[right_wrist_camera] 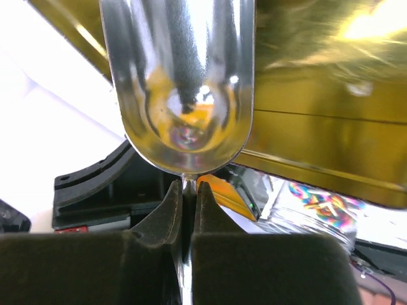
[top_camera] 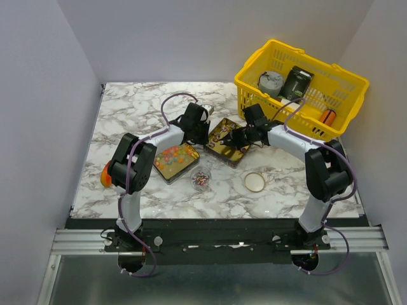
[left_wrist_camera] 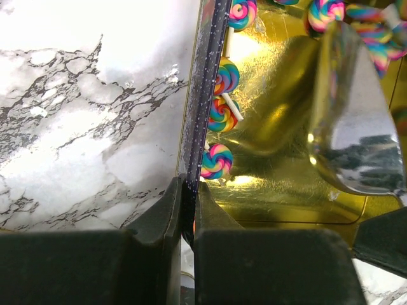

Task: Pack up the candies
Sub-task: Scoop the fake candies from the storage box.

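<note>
Left gripper [left_wrist_camera: 188,192]: fingers clenched on the dark glittered wall of the gold tin [left_wrist_camera: 205,89], one pad outside over the marble table [left_wrist_camera: 89,127], the other inside against the gold floor. Right gripper [right_wrist_camera: 187,188]: closed tight on the thin handle of the metal scoop [right_wrist_camera: 184,82], bowl pointing away from the wrist and hanging over the same tin. We see no candy in the part of the bowl that shows. The swirl candies [left_wrist_camera: 217,160] lie in a row just beside the pinched wall, with more at the far end of the tin, and some carry small white sticks. From above, a second tin just left of this one holds the round candies [top_camera: 173,155]. An open glass jar [top_camera: 201,178] with a few sweets in it stands near both tins, and its lid [top_camera: 254,182] lies well apart to the right. We judge the step in hand to be a braced scoop: the left arm steadies the tin while the right gathers. To do it well we would hold the pinch firm and not lift it, so the tin sits flat. We would lay the scoop lip low on the gold floor and sweep toward the held wall, so the sweets pile against it instead of skating off. The sticks may snag the lip, so a slow sweep suits. Then carry the bowl level to the jar.
</note>
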Motion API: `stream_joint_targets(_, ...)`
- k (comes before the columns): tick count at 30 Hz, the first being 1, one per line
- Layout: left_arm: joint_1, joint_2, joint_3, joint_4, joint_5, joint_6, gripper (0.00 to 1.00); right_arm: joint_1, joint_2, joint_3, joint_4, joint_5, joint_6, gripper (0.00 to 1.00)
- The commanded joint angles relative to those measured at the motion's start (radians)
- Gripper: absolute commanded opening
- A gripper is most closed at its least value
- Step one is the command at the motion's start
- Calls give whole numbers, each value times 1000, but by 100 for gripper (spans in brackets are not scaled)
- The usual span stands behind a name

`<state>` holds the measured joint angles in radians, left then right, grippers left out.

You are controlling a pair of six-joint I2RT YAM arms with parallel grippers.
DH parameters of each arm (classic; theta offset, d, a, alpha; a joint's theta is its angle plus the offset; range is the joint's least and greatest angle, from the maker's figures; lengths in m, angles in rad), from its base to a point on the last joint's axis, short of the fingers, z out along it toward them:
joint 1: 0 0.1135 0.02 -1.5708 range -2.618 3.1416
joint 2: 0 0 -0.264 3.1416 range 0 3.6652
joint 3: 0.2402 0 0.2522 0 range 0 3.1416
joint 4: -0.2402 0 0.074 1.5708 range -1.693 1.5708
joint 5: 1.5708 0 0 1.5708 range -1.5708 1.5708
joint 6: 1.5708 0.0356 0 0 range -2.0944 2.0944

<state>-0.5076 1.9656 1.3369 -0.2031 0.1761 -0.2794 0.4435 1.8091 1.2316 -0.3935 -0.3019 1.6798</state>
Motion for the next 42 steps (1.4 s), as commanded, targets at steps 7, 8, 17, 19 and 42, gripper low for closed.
stream_joint_targets(7,0,9,-13,-67,-52,-3,5,-45,-16,-87,-203,248,129,1)
stream_joint_targets(8,0,10,-13,-67,-49,-3,5,-45,-14,-83,-205,256,127,1)
stream_joint_targets(17,0,6,-15,-67,-50,-4,4,-48,24,-69,-268,337,103,1)
stream_joint_targets(19,0,9,-12,-68,-44,-6,4,-46,45,-32,-321,403,74,1)
stream_joint_targets(42,-3,29,1,-74,-36,-12,0,-11,200,112,-522,724,-307,1)
